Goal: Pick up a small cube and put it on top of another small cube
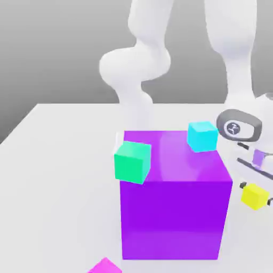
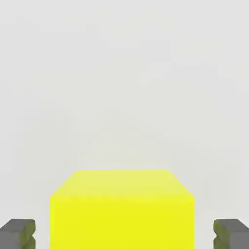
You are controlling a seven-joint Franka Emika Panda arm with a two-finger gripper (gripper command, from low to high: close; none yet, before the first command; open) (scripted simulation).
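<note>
The small yellow cube (image 1: 253,195) lies at the exterior view's right, beside the big purple cube. My gripper (image 1: 256,193) hangs over it, one dark fingertip to each side, open around it. In the hand view the yellow cube (image 2: 121,209) sits between the two grey fingertips (image 2: 19,233) of my gripper (image 2: 124,234). The cube rests on the table. The small green cube (image 1: 132,161) shows at the purple cube's upper left corner, well to the left of my gripper.
The big purple cube (image 1: 173,213) stands between the green and yellow cubes. A small cyan cube (image 1: 202,136) shows at its back right corner. A small magenta cube (image 1: 105,265) lies at the front edge. The white table (image 1: 53,186) stretches left.
</note>
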